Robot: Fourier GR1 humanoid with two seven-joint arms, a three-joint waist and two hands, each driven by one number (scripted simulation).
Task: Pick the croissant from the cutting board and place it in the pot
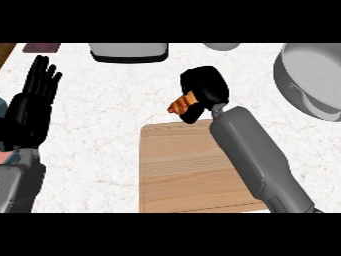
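The right black hand [205,90] is curled round the orange-brown croissant [180,104], pinching it just above the top edge of the light wooden cutting board [191,172], over the white marbled desk [106,145]. The grey metal pot [322,80] sits well apart at the right, with nothing visible inside. The left black hand [31,107] rests near the left edge, fingers straight and pointing up.
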